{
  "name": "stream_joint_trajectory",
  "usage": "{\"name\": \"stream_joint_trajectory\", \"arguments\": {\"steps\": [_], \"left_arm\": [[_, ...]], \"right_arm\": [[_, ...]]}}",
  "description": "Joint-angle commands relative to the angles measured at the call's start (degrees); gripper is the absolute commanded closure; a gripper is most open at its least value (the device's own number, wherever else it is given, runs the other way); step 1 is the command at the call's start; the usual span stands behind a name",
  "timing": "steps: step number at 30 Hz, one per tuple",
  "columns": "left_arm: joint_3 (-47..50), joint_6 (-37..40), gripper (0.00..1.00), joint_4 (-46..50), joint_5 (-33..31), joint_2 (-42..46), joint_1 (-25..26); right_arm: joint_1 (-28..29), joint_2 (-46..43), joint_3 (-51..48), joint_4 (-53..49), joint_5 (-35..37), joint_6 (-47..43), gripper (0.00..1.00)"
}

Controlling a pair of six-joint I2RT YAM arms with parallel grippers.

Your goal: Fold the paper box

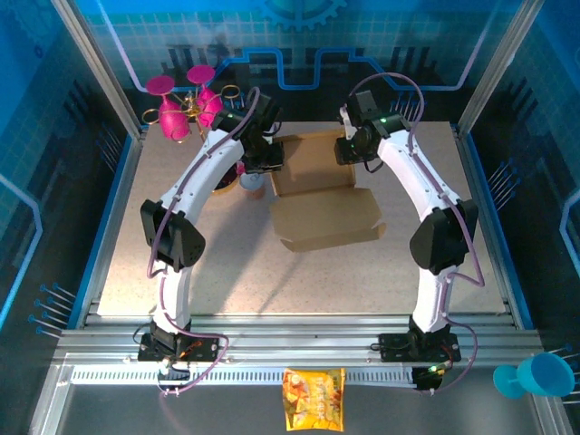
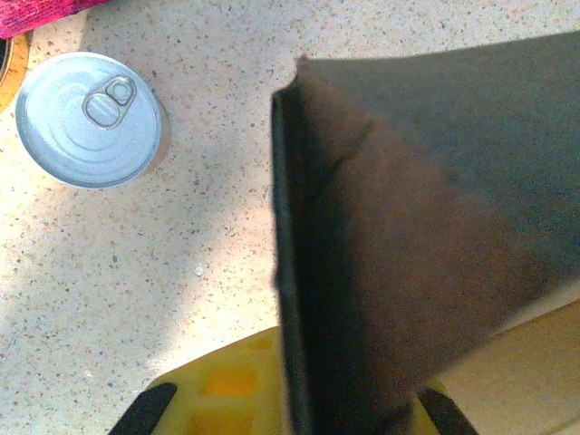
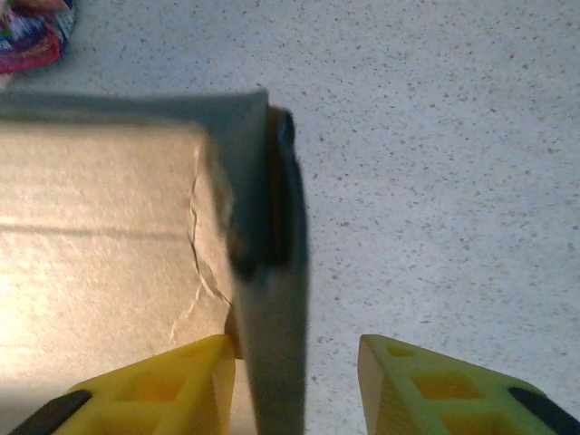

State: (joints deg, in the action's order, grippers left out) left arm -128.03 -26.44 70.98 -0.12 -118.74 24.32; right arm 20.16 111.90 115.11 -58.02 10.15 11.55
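From above, the box (image 1: 326,204) lies mid-table, half formed, with the left gripper (image 1: 265,166) at its far-left corner and the right gripper (image 1: 347,152) at its far-right.

Left wrist: my fingers (image 2: 149,408) are clamped on the raised side wall. A can (image 2: 91,118) stands near, and I'd guess an outward swing would knock it.

Right wrist: the jaws stand apart astride the opposite wall, gripping nothing. That wall may flop flat, or the box may twist about the one-sided hold.
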Motion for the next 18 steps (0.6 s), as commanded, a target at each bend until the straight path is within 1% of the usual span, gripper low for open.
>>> {"name": "stream_joint_trajectory", "arguments": {"steps": [1, 2, 5, 10, 15, 18], "left_arm": [[-2.20, 1.14, 1.00, 1.35, 1.66, -1.06, -0.23], [-2.31, 1.14, 1.00, 1.35, 1.62, -1.01, -0.23], [-2.40, 1.14, 1.00, 1.40, 1.79, -1.05, -0.26], [-2.31, 1.13, 1.00, 1.57, 2.21, -1.06, -0.30], [-2.31, 1.12, 1.00, 1.96, 1.85, -0.96, -0.24], [-2.27, 1.13, 1.00, 2.44, 1.12, -1.11, -0.26]], "right_arm": [[0.63, -2.39, -1.32, 1.33, 3.42, 0.31, 0.67], [0.64, -2.25, -1.47, 1.36, 3.83, 0.63, 0.70], [0.89, -2.30, -2.29, 2.51, 4.83, 1.32, 0.72], [1.58, -0.45, -0.55, 2.10, 7.76, 3.00, 0.82], [3.24, 2.53, 4.17, -4.17, 16.39, 5.67, 0.93], [4.25, 3.89, 6.25, -7.88, 21.16, 6.68, 0.95]]}}
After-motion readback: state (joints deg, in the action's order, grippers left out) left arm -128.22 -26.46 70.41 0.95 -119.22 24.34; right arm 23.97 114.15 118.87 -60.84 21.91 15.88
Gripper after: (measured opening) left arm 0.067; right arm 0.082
